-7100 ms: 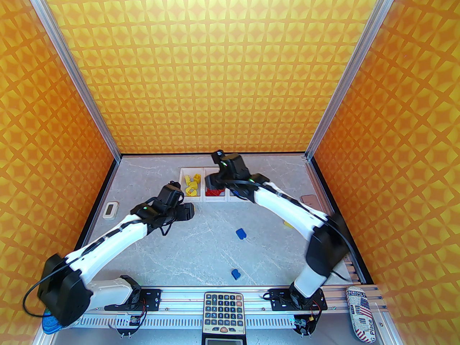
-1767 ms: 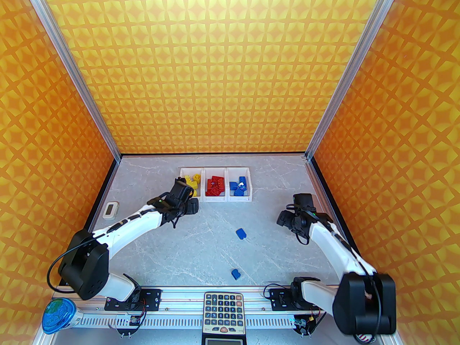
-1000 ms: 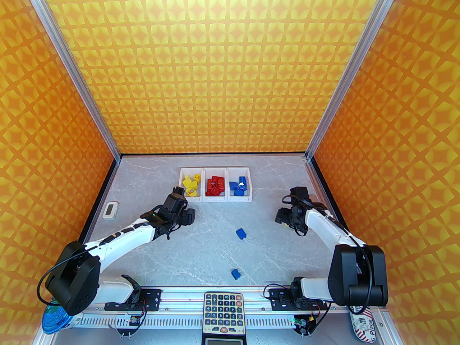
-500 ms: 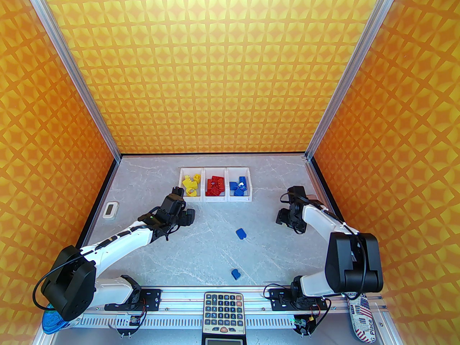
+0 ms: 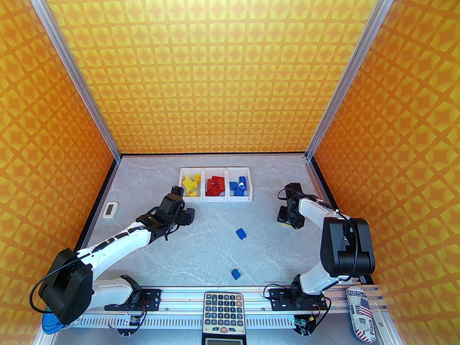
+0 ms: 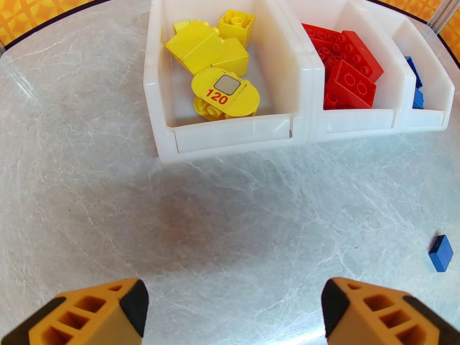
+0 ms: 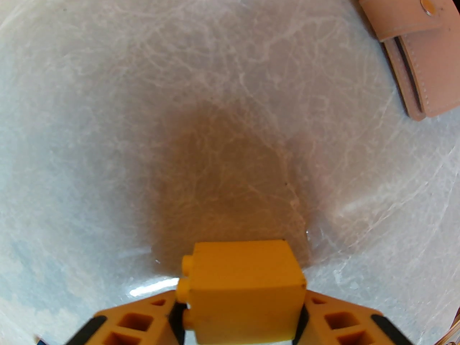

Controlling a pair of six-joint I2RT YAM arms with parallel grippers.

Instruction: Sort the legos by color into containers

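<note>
- The right gripper is clamped on a small yellow studded plastic brick, low over the grey marbled table.
- The left gripper hangs open and empty before the three joined white plastic bins.
- Yellow, red and blue bricks lie sorted inside the bins; a loose blue brick and a second blue brick wait on the table.

This is a robotics lab test cell, not a lived-in room. Orange patterned panels close it in at nine, twelve and three o'clock, held by bare aluminium posts. A grey marble-look counter carries two white-and-black machines, the left arm and the right arm, bolted to a slotted aluminium rail at six o'clock. Staged props sit about: white containers of colour-sorted legos toward twelve o'clock, and a calculator on the rail.
</note>
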